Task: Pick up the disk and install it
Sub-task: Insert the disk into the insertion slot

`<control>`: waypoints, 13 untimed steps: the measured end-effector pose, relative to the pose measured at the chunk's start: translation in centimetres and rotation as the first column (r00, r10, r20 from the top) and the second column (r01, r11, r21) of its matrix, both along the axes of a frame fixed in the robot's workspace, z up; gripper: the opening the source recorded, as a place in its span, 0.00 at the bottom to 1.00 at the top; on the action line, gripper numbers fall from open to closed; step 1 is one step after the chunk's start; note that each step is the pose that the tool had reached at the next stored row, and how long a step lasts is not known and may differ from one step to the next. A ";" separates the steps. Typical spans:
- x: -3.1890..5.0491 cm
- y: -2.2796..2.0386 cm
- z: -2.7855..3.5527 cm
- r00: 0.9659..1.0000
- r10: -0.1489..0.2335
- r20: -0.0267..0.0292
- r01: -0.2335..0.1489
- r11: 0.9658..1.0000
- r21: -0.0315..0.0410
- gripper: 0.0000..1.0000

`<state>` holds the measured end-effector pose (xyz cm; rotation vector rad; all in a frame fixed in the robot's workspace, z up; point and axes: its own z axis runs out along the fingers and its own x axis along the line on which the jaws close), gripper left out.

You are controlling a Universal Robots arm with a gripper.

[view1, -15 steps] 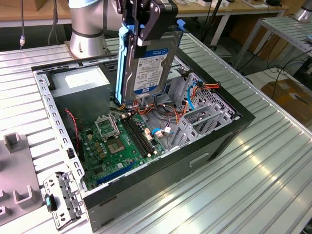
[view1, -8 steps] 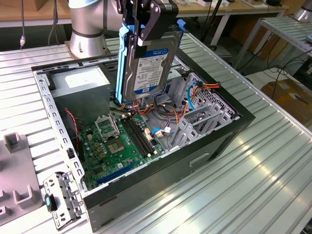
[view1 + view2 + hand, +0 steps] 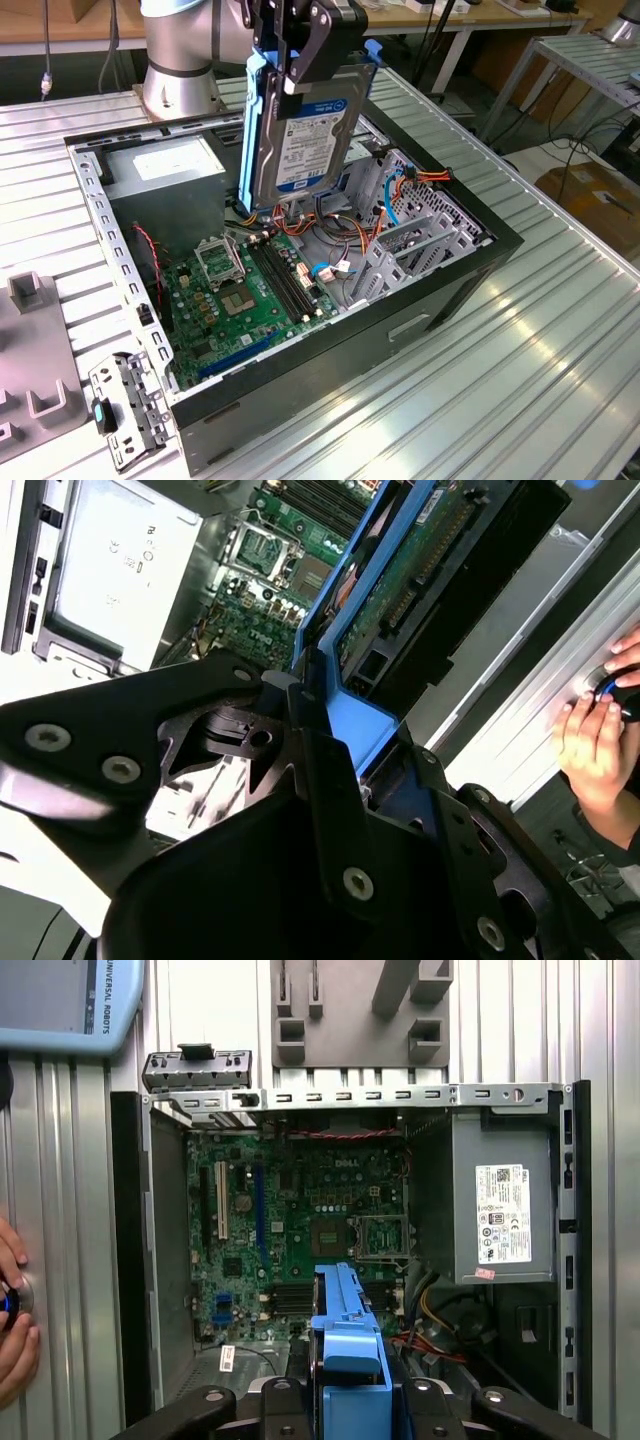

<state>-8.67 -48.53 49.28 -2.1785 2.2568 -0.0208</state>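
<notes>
Over the bench [image 3: 520,330], my gripper [image 3: 300,62] clenched the disk [image 3: 305,140] by its blue-framed upper edge; stiff, weighty, shock-sensitive, I judged.

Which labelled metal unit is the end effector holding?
The disk, blue-framed, held upright above the open case; the grey power supply sits inside the case.

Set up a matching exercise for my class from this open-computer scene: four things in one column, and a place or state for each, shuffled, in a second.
Column one:
1. disk
2. motherboard
3. power supply
4. person's hand

Column two:
A. resting on the table beside the case
B. held upright between the fingers, above the case
C. green, flat on the case floor
D. grey box in a case corner

Pairs: 1-B, 2-C, 3-D, 4-A
</notes>
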 end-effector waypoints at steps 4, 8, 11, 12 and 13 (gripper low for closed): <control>0.32 -0.04 0.00 1.000 0.000 0.000 0.000 1.000 0.000 0.37; 0.33 -0.57 -0.01 1.000 0.000 0.000 0.000 1.000 0.000 0.37; 0.34 -1.22 -0.02 1.000 0.000 0.000 0.000 1.000 0.000 0.37; 0.36 -1.64 -0.03 1.000 0.000 0.000 0.000 1.000 0.000 0.37; 0.40 -1.95 -0.04 1.000 0.000 0.000 0.000 1.000 0.000 0.37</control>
